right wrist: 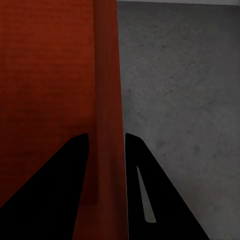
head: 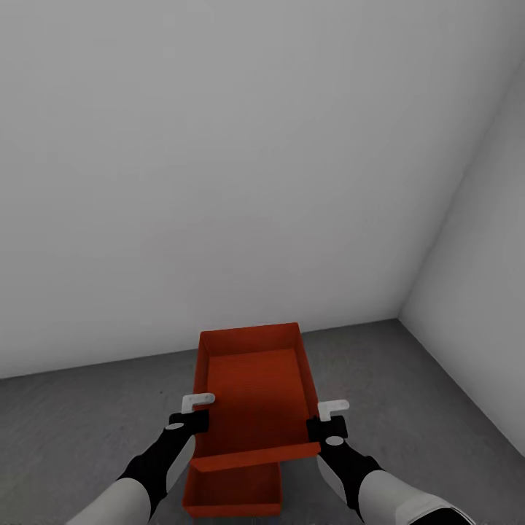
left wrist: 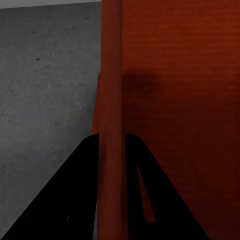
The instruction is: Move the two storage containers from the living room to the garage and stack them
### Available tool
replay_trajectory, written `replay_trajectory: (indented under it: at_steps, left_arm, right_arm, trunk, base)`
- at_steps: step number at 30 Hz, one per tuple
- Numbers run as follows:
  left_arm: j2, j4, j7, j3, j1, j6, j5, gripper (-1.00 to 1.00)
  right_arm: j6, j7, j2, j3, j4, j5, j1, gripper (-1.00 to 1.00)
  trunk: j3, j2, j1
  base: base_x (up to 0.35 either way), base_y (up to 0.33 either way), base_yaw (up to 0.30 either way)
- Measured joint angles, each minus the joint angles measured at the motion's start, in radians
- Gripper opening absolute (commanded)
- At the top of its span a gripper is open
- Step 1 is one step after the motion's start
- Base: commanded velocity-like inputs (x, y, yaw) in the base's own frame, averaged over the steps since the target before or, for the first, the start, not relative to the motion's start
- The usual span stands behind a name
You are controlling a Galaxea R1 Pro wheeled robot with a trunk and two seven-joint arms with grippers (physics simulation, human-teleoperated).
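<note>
I hold one orange-red storage container [head: 255,394] in the air, with a gripper on each long side wall. My left gripper [head: 191,421] is shut on its left wall [left wrist: 112,100], and my right gripper [head: 324,426] is shut on its right wall [right wrist: 107,75]. In each wrist view the black fingers straddle the rim, left gripper [left wrist: 111,137] and right gripper [right wrist: 106,136]. The other storage container [head: 233,488] rests on the grey concrete floor [head: 408,394] of the garage. It sits beneath the near end of the held one and is partly hidden by it.
A plain white wall [head: 219,182] stands just beyond the containers. A second white wall [head: 488,292] meets it in a corner at the right. Rough concrete spreads to both sides [left wrist: 45,75] [right wrist: 185,100].
</note>
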Motion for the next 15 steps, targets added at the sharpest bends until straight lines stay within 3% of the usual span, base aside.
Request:
replay_trajectory:
  at_steps: [15]
  left_arm:
    - [0.000,0.000,0.000,0.000,0.000,0.000,0.000,-1.00]
  right_arm:
    - [0.000,0.000,0.000,0.000,0.000,0.000,0.000,-1.00]
  trunk:
    - [-0.024,0.000,0.000]
  base:
    - [0.000,0.000,0.000]
